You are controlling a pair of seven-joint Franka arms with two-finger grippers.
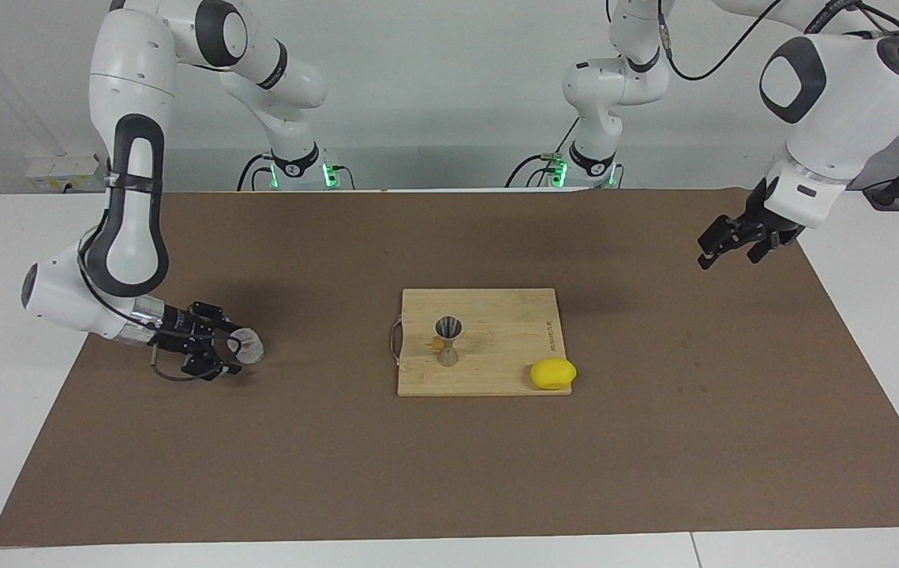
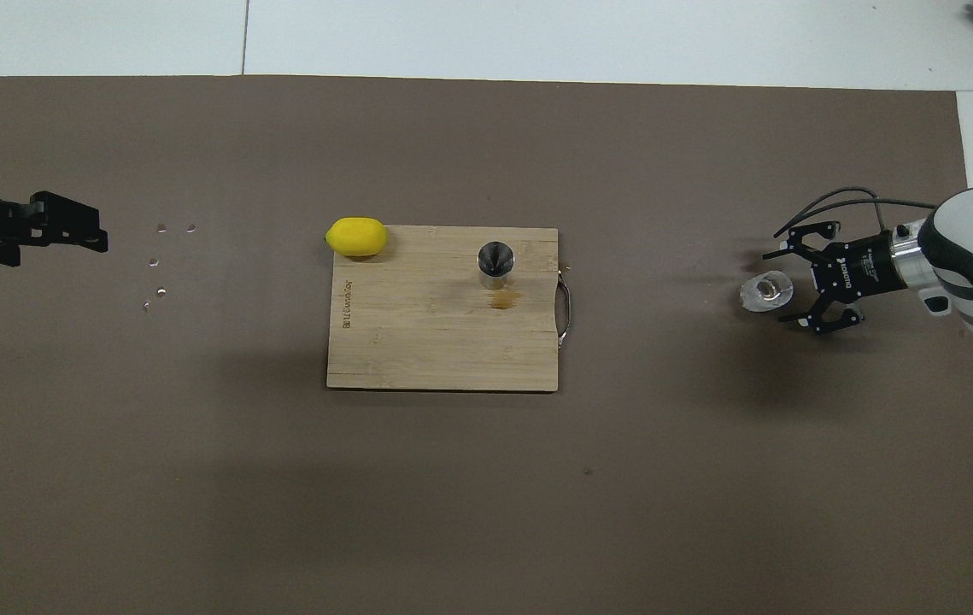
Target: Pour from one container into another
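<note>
The brown mat (image 1: 449, 442) covers most of the table, and at its middle lies the pale bamboo cutting board (image 1: 496, 371) with a metal handle at the edge facing the right arm's end. A yellow lemon (image 1: 552, 373) rests on the board's corner farthest from the robots, toward the left arm's end. The small silvery hourglass-shaped metal jigger (image 1: 447, 341) stands upright on the board, well apart from the small clear ribbed glass cup (image 1: 247, 345), which sits on the mat toward the right arm's end. The right gripper (image 1: 222, 350) lies low beside the cup, fingers spread either side of it – the grasp looks not yet made, so it should close squarely on the ribbed wall and lift level before carrying to the jigger's narrow mouth. The left gripper (image 1: 737, 243) waits over the mat's other end; its fingers are parted. The overhead view alone shows the cup's open mouth and scattered clear droplets (image 2: 163, 260) on the mat near the left gripper – the facing view shows the jigger's waisted shape.
</note>
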